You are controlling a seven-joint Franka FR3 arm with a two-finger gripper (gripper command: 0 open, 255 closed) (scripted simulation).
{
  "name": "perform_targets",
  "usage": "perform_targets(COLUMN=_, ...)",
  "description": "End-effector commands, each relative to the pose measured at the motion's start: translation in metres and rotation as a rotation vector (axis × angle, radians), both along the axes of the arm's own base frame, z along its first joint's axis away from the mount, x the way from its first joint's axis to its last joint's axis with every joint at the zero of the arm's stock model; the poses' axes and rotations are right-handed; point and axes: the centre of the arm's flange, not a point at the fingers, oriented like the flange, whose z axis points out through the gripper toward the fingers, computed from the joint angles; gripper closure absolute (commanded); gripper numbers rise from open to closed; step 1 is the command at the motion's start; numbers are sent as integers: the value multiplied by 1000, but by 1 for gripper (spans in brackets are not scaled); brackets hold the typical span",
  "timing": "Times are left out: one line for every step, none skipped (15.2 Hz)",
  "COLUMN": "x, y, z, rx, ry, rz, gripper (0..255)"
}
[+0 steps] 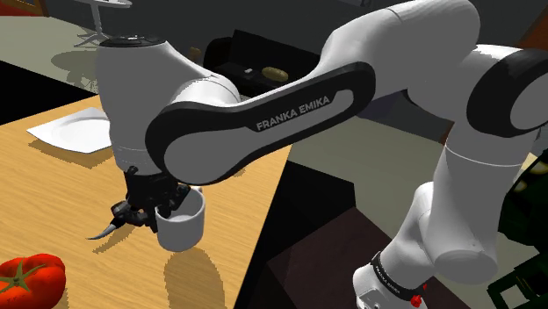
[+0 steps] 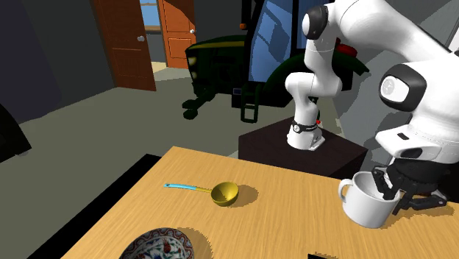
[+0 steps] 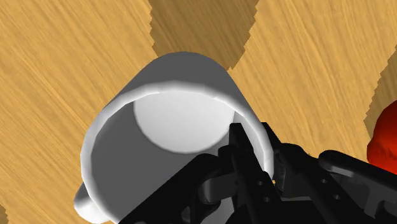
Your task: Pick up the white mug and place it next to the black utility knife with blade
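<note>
Right, the gripper (image 1: 169, 209) is clamped on the rim wall of the white mug (image 1: 182, 230), one finger inside, one outside. Plain, glossy and upright, with its handle away from the fingers, it sits on or barely above the wooden table (image 1: 53, 193), hard to say which, just beside the black utility knife (image 1: 118, 218).

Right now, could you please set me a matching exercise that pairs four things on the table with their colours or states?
Things:
1. mug
2. tomato
3. scoop
4. bowl

Descriptions:
A. gold, with a blue handle
B. white, its wall clasped by the gripper
C. patterned
D. red

Pairs: 1-B; 2-D; 3-A; 4-C
</note>
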Motion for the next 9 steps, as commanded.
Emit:
perform_targets(x=-1, y=1, z=-11, rx=1, ry=0, rz=0, gripper=255)
perform_targets(x=-1, y=1, z=-16, rx=1, ry=0, rz=0, gripper=255)
perform_targets(x=-1, y=1, z=-21, rx=1, ry=0, rz=0, gripper=255)
perform_targets(x=-1, y=1, z=-26, rx=1, ry=0, rz=0, gripper=255)
perform_targets(x=-1, y=1, z=-31, rx=1, ry=0, rz=0, gripper=255)
perform_targets(x=-1, y=1, z=-31, rx=1, ry=0, rz=0, gripper=255)
perform_targets(x=-1, y=1, z=-31, rx=1, ry=0, rz=0, gripper=255)
perform_targets(x=-1, y=1, z=-31, rx=1, ry=0, rz=0, gripper=255)
perform_targets(x=-1, y=1, z=-31, rx=1, ry=0, rz=0, gripper=255)
